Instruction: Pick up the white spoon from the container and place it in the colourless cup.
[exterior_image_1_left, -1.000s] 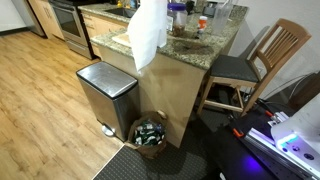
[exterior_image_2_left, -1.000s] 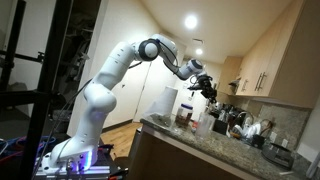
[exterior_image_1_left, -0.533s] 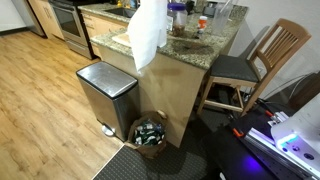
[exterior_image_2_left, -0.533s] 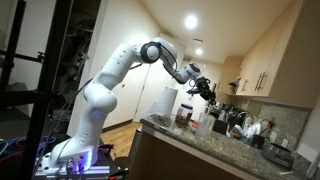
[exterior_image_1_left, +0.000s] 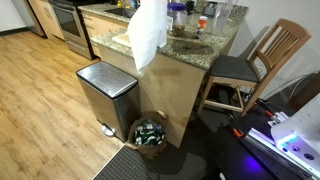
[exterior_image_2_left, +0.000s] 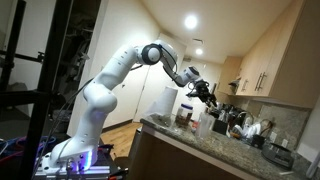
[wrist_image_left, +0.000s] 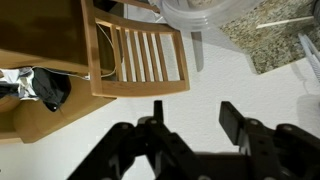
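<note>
My gripper (wrist_image_left: 195, 125) is open and empty, with both black fingers apart in the wrist view. In an exterior view it (exterior_image_2_left: 204, 89) hangs in the air above the granite counter (exterior_image_2_left: 215, 145). A thin white utensil (wrist_image_left: 285, 22), apparently the spoon, lies over the granite at the top right of the wrist view, far from my fingers. A clear round container rim (wrist_image_left: 205, 10) shows at the top edge. Clear cups and jars (exterior_image_2_left: 200, 120) stand on the counter below the gripper; the same cluster (exterior_image_1_left: 190, 18) shows in the exterior view of the island. I cannot tell which one is the colourless cup.
A wooden chair (exterior_image_1_left: 265, 60) stands beside the island and also fills the upper left of the wrist view (wrist_image_left: 140, 55). A steel bin (exterior_image_1_left: 105, 95) and a brown paper bag (exterior_image_1_left: 150, 132) stand on the floor. A white paper towel (exterior_image_1_left: 150, 35) hangs off the counter.
The gripper has shifted slightly down and back toward the arm's base above the counter. It has opened wider. Nothing on the counter has moved.
</note>
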